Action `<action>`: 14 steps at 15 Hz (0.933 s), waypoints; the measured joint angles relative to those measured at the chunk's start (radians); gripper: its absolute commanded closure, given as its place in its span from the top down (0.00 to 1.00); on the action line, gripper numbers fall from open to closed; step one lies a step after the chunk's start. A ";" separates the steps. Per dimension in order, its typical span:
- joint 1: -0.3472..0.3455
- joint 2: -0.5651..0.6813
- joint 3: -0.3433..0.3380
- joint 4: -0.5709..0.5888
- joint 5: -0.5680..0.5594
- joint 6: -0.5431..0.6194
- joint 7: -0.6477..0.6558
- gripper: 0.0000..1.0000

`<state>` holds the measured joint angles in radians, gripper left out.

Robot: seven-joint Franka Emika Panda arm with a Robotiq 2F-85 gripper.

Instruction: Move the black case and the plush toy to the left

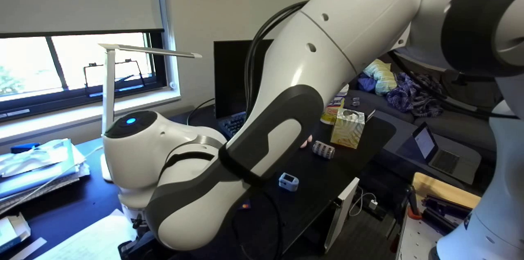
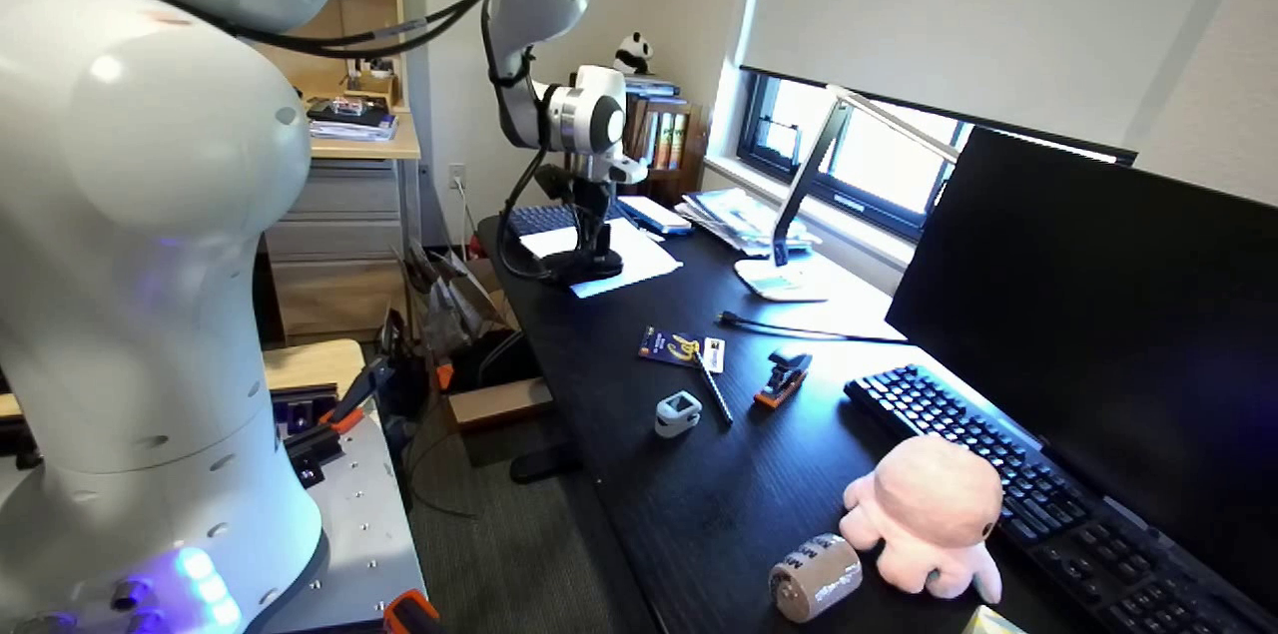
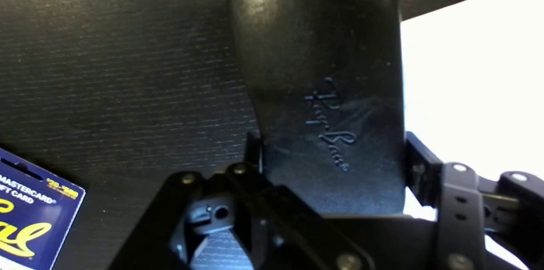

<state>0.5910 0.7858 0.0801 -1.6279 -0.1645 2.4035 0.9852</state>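
The black case (image 3: 323, 70), embossed with script lettering, lies on the dark table beside white paper in the wrist view. It also shows in an exterior view (image 2: 571, 267), partly on the paper. My gripper (image 3: 333, 159) has one finger against each side of the case's narrower end and appears shut on it. The gripper also shows in an exterior view (image 2: 597, 240), pointing down at the case. The pink plush toy (image 2: 929, 504) sits at the far end of the table, by the keyboard, away from the gripper. In an exterior view the arm hides most of it (image 1: 308, 141).
Between case and toy lie a gift card (image 2: 665, 346), a pen (image 2: 713, 386), a small white device (image 2: 678, 413) and a stapler (image 2: 783, 379). A tape roll (image 2: 816, 578) touches or nearly touches the toy. A lamp (image 2: 784, 280) and monitor (image 2: 1078, 344) stand along the window side.
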 measured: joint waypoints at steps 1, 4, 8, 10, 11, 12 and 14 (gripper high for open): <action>0.002 0.000 0.000 0.000 0.000 0.000 0.000 0.53; 0.008 0.000 0.000 0.000 0.000 0.003 -0.008 0.87; 0.018 0.000 -0.001 0.000 0.000 0.003 -0.012 1.00; 0.021 0.000 -0.003 0.000 0.000 0.003 -0.012 1.00; 0.022 0.000 -0.004 0.000 0.000 0.005 -0.012 1.00; 0.024 -0.001 -0.005 0.000 0.000 0.007 -0.012 1.00; 0.026 -0.002 -0.006 0.000 0.000 0.013 -0.012 1.00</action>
<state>0.6165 0.7836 0.0739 -1.6279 -0.1645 2.4166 0.9729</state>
